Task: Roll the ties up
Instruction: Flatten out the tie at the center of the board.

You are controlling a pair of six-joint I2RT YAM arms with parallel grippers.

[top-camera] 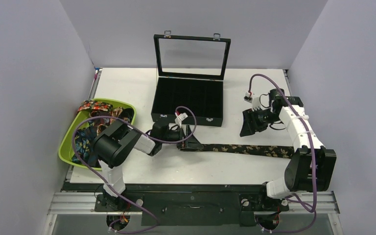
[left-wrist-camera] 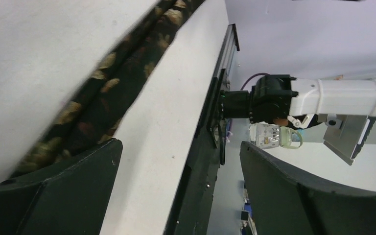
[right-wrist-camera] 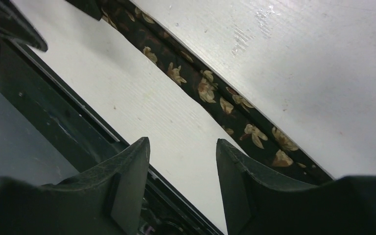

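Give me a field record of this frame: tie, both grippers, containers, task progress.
tie on table: dark tie with tan-gold florals, lying flat and unrolled, running left to right in front of the case
left gripper: open, at the tie's left end
right gripper: open, empty, off the tie, behind its right half
other ties: heaped in the green tray at the table's left edge
case: black compartment case, glass lid up; interior too dark to read
progress: rolling not yet begun

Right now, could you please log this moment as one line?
task: roll ties | floral tie: flat, unrolled | left gripper: open at tie's left end | right gripper: open, empty | other ties: in green tray
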